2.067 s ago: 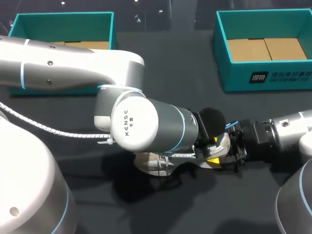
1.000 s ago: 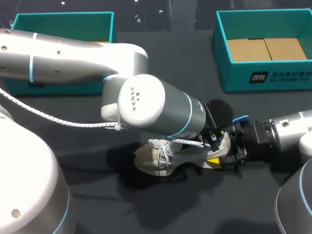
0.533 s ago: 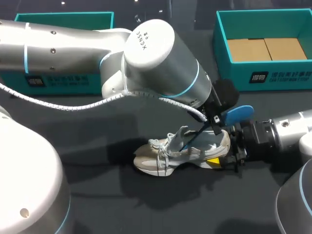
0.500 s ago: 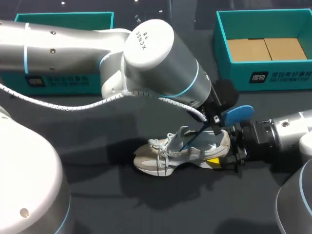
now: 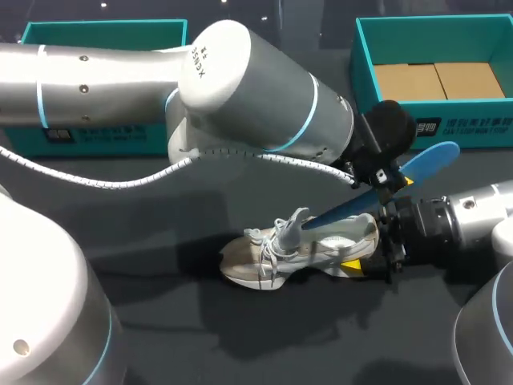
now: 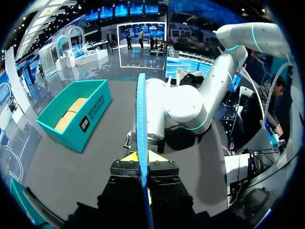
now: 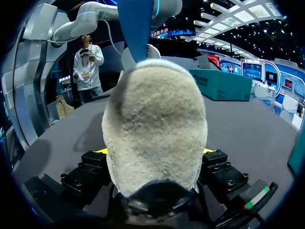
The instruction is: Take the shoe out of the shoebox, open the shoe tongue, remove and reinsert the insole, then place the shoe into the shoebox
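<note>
Midway across the dark counter (image 5: 160, 321) rests one pale sneaker (image 5: 304, 250), its heel clamped in the right claw (image 7: 153, 151). Slanting up from the sneaker's opening is one blue insole (image 5: 377, 196), pinched in the left claw (image 6: 142, 155). The head view shows two teal boxes beyond the sneaker, a left shoebox (image 5: 104, 44) and a right shoebox (image 5: 437, 128). Each wrist view shows one plainly and part of the other. The left wrist view meets the insole edge-on.
</note>
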